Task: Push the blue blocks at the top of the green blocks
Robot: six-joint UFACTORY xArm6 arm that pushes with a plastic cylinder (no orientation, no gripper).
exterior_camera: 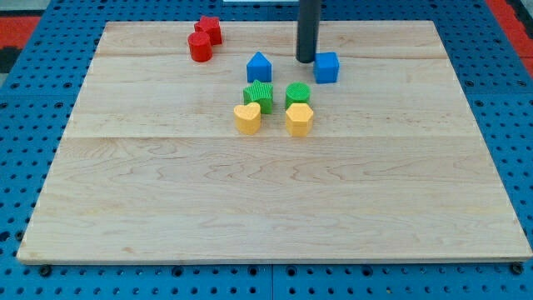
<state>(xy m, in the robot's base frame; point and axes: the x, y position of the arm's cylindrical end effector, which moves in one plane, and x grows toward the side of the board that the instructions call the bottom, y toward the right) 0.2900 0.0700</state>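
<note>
Two blue blocks lie near the view's top. A house-shaped blue block (259, 67) sits just above the left green block (259, 93), nearly touching it. A blue cube (326, 67) lies up and to the right of the right green block (297, 93), apart from it. My tip (306, 59) stands between the two blue blocks, just left of the cube's upper left corner. The rod runs up out of the view's top.
Two yellow blocks (247, 118) (299, 119) touch the green ones from below. Two red blocks (204, 39) sit together at the view's top left. The wooden board (266, 208) lies on a blue pegboard.
</note>
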